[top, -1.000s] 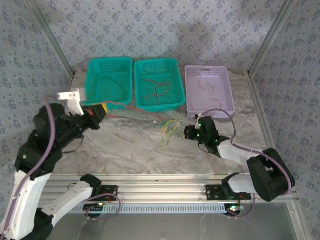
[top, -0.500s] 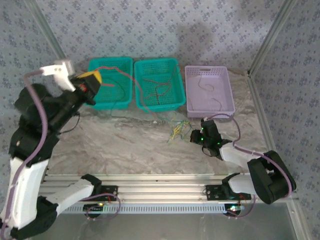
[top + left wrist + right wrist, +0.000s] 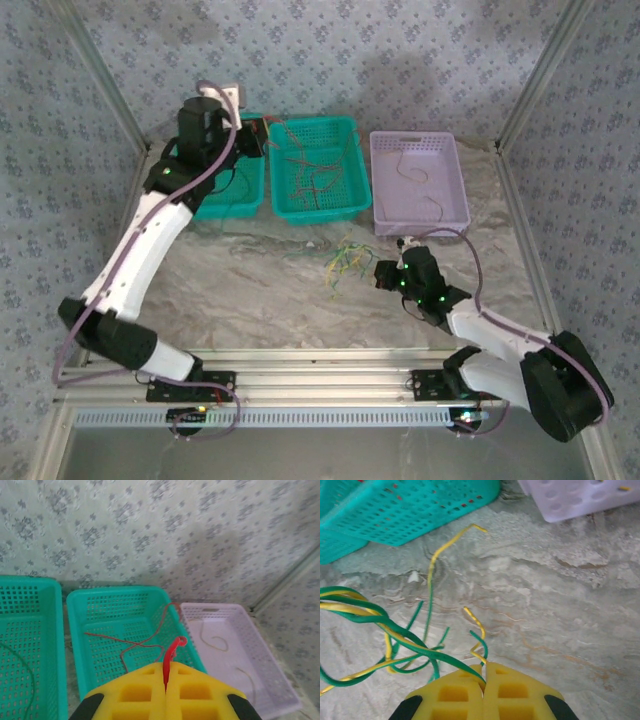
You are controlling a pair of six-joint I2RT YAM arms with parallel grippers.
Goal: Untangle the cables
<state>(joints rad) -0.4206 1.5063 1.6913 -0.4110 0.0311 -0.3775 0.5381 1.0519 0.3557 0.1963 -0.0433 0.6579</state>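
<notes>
A red cable point(image 3: 171, 652) sticks up from between the yellow pads of my left gripper point(image 3: 165, 667), which is shut on it. That gripper point(image 3: 256, 136) hovers at the back, between the two teal baskets, and the red cable point(image 3: 300, 160) trails into the middle one. A tangle of green and yellow cables point(image 3: 344, 260) lies on the marble table. My right gripper point(image 3: 383, 272) sits just right of it, low over the table. Its pads point(image 3: 484, 666) are shut on green and yellow strands point(image 3: 385, 622) that fan out to the left.
The left teal basket point(image 3: 225, 200) holds a dark thin cable. The middle teal basket point(image 3: 352, 150) holds red-brown cables. The lilac tray point(image 3: 455, 180) at the back right holds thin pale wires. Aluminium rails point(image 3: 320, 385) run along the near edge.
My left arm has swung from the left side up to the back over the teal baskets, carrying the red cable with it. The right gripper has barely moved.
</notes>
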